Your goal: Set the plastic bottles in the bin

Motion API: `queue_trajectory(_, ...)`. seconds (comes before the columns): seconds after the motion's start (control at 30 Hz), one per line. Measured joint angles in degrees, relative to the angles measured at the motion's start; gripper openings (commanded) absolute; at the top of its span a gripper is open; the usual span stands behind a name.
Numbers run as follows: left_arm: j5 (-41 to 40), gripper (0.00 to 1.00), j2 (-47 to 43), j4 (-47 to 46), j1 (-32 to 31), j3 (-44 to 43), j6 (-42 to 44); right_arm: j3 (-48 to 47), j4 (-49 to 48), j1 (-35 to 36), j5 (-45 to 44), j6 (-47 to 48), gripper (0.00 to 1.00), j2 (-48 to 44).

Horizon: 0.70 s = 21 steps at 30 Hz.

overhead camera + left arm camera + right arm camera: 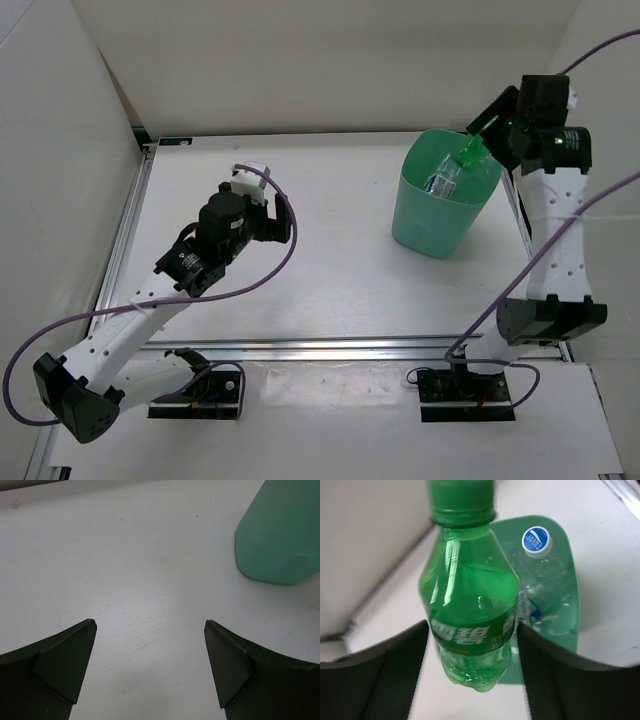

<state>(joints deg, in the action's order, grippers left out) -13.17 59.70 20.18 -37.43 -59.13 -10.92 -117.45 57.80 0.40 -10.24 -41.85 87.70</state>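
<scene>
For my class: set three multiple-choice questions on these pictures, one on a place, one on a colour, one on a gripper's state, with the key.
1. Where is the green bottle?
A. held by the right gripper above the bin
B. lying beside the bin
C. standing behind the bin
2. What colour is the cap of the clear bottle in the bin?
A. red
B. blue
C. black
3. The left gripper is:
A. shut on a bottle
B. shut on the bin's rim
C. open and empty
Key: 1 A, the right wrist view shows it gripped with the bin below. 2 B, the cap shows blue. 3 C, the jaws stand apart, nothing between.
</scene>
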Motion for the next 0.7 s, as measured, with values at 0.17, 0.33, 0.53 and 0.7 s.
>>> queue_trajectory(0.17,-1.6,1.00,-1.3,0.3,0.0,0.0,-0.1,0.0,0.6,3.2,-1.0,6.5,1.00,4.1)
queue_trajectory(0.33,-3.2,1.00,-2.4,1.0,0.0,0.0,-0.5,0.8,0.7,6.2,-3.1,9.2,1.00,1.1)
queue_trajectory(0.53,-5.2,1.00,-2.4,3.2,0.9,0.0,-3.3,1.6,4.1,3.4,1.3,10.9,1.00,-6.6)
queue_trajectory(0.7,-8.3,1.00,-3.4,4.8,3.5,1.9,-10.6,8.5,8.6,1.4,9.7,11.1,1.00,-8.7)
